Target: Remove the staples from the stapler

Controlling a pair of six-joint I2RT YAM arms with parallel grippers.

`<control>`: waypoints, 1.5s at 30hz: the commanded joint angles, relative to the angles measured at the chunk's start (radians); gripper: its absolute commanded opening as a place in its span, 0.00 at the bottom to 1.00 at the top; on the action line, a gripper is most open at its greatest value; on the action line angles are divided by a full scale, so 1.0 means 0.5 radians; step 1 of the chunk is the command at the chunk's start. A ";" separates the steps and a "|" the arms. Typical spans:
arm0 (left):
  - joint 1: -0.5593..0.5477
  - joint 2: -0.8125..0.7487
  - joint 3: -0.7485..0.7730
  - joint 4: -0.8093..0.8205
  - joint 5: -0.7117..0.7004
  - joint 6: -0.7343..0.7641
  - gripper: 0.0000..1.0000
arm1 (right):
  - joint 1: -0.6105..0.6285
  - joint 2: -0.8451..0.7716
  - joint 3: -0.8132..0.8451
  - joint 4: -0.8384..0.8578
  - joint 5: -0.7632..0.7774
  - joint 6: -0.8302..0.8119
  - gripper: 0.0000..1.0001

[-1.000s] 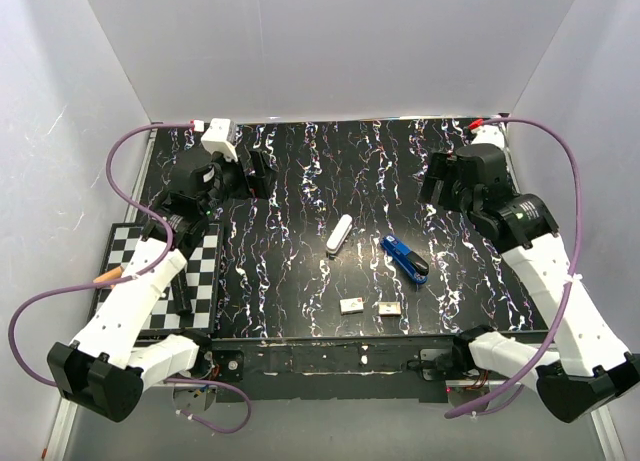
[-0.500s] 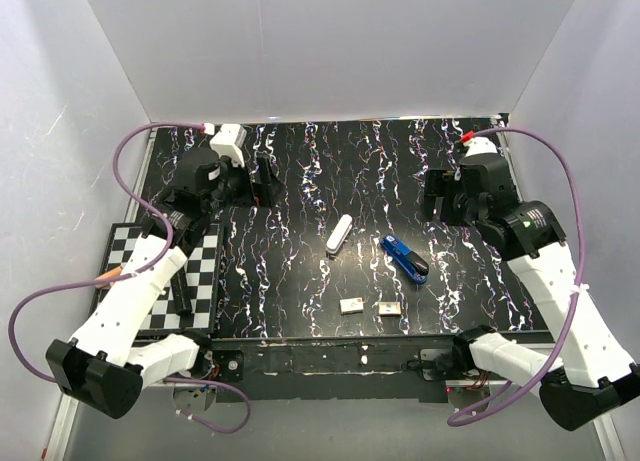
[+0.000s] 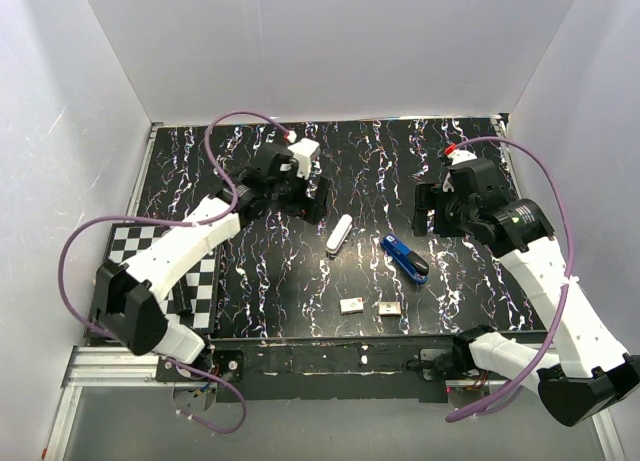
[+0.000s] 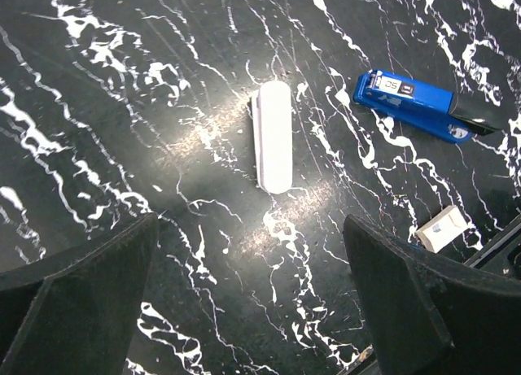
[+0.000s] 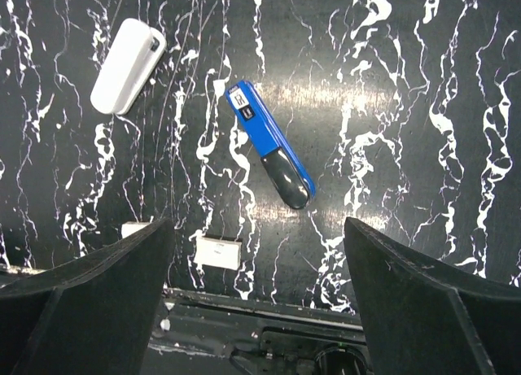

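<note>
both grippers wide open, nothing held. left gripper (image 4: 251, 228) hovers w/ the white stapler (image 4: 273, 147) just ahead of its fingers, roughly centred btwn them. right gripper (image 5: 256, 228) has the blue stapler (image 5: 269, 146) ahead of its fingers, lying diagonal to them. risks imo: two staplers out, so the arms could each go for a different one. blue one's skewed, so a straight drop prob pinches a corner & spins it. small white box (image 5: 218, 251) sits below the gap btwn the right fingers, easy to knock

Checkered board (image 3: 207, 277) at left edge of black marbled table (image 3: 280, 281).
</note>
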 commanded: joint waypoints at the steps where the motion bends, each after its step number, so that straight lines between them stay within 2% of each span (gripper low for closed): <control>1: -0.061 0.117 0.151 -0.043 0.015 0.105 0.98 | 0.004 0.011 -0.014 -0.021 -0.037 -0.018 0.93; 7: -0.055 0.348 0.311 0.028 -0.068 -0.048 0.98 | 0.004 -0.010 -0.041 -0.012 -0.006 -0.006 0.93; 8: -0.058 0.372 0.317 0.052 -0.067 -0.097 0.91 | 0.004 -0.013 -0.048 -0.015 -0.006 -0.006 0.93; 9: -0.058 0.384 0.329 0.059 -0.089 -0.140 0.89 | 0.004 -0.022 -0.054 -0.012 0.000 -0.006 0.93; 11: -0.046 0.427 0.366 0.062 -0.095 -0.161 0.98 | 0.004 -0.041 -0.072 -0.009 0.009 -0.002 0.93; 19: -0.052 0.694 0.556 -0.048 -0.021 -0.060 0.98 | 0.007 -0.078 -0.124 -0.003 0.012 -0.002 0.93; 32: -0.196 0.940 0.651 -0.101 -0.423 -0.011 0.98 | 0.004 -0.047 -0.149 0.012 -0.071 0.025 0.92; 45: -0.328 1.108 0.743 -0.107 -0.525 -0.085 0.98 | 0.004 -0.038 -0.192 0.040 -0.157 0.062 0.90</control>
